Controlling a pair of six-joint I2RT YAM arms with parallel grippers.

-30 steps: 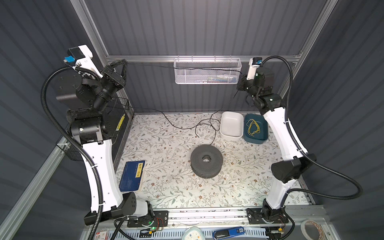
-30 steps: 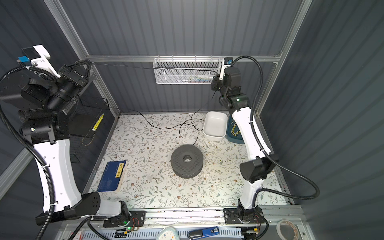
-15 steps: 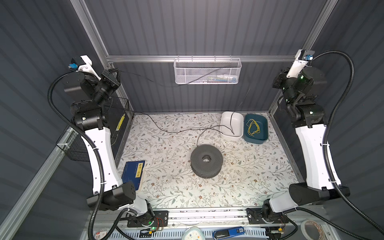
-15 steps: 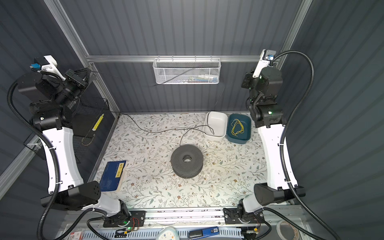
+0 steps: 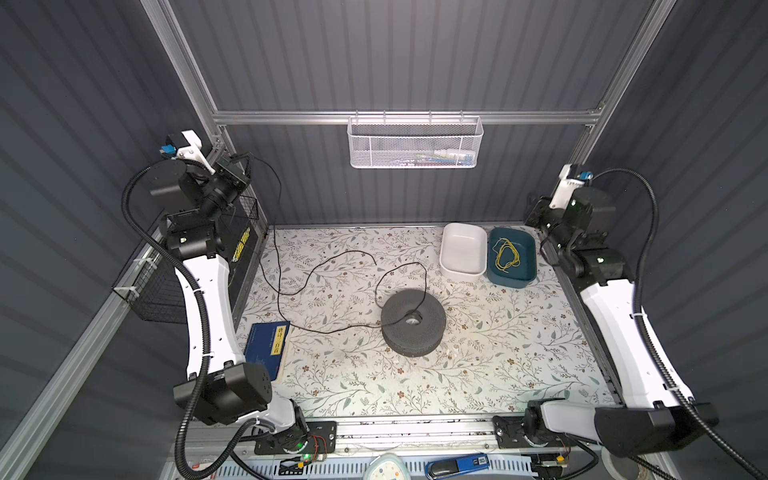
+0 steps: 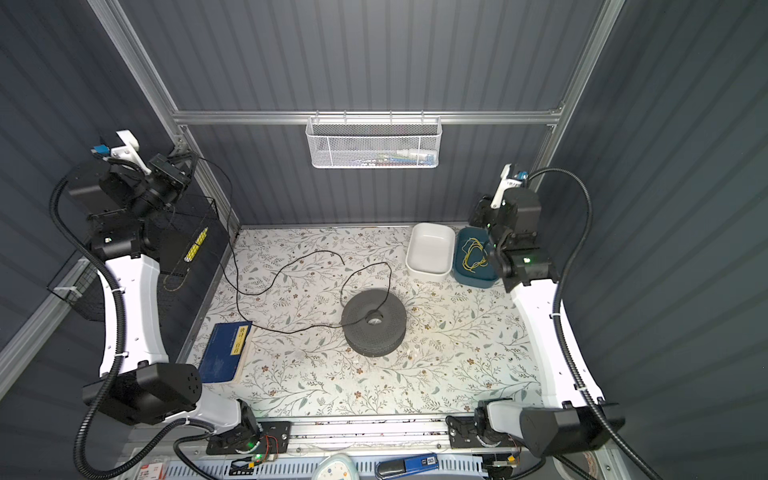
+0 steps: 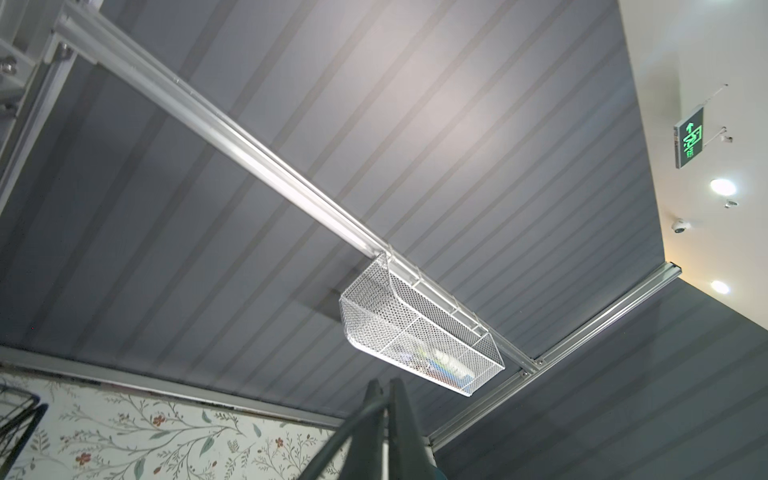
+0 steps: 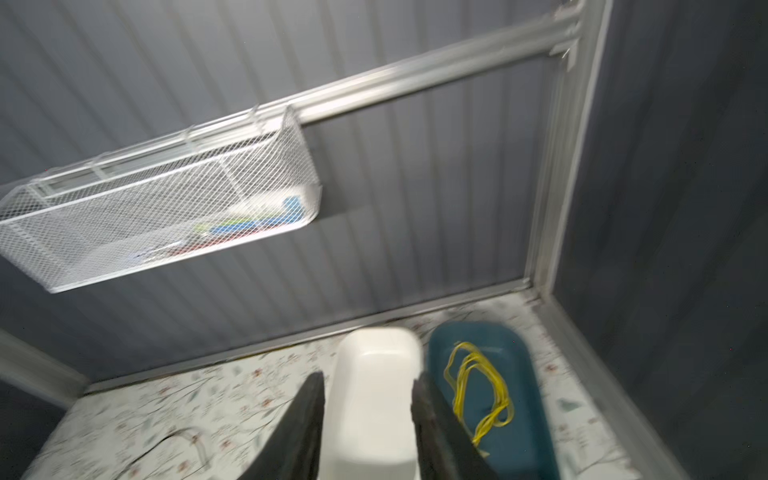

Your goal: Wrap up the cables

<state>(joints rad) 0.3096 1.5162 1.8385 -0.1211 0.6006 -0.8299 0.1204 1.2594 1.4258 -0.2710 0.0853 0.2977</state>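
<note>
The cables are one thin black cord [image 5: 353, 252] [image 6: 324, 251]. It hangs from my left gripper [image 5: 240, 161] [image 6: 183, 156], raised at the back left corner, down to the mat. There it lies in loose loops, and one stretch crosses the top of the grey spool [image 5: 399, 338] [image 6: 361, 338] at mid table. In the left wrist view the left gripper [image 7: 385, 395] is shut on the cord [image 7: 345, 438]. My right gripper [image 5: 536, 212] [image 8: 368, 390] stands open and empty by the right wall, above the dishes.
A white dish [image 5: 463, 272] and a blue dish [image 5: 525, 245] holding a yellow wire loop [image 5: 506, 255] sit at the back right. A blue book [image 5: 266, 345] lies front left. A white mesh basket [image 5: 415, 143] hangs on the back wall, and a black wire basket [image 5: 166, 299] on the left wall.
The cord was stretched high between both grippers. The right gripper has opened and let go, and the cord has dropped slack onto the mat and spool. Both arms have moved down, the right one also outward.
</note>
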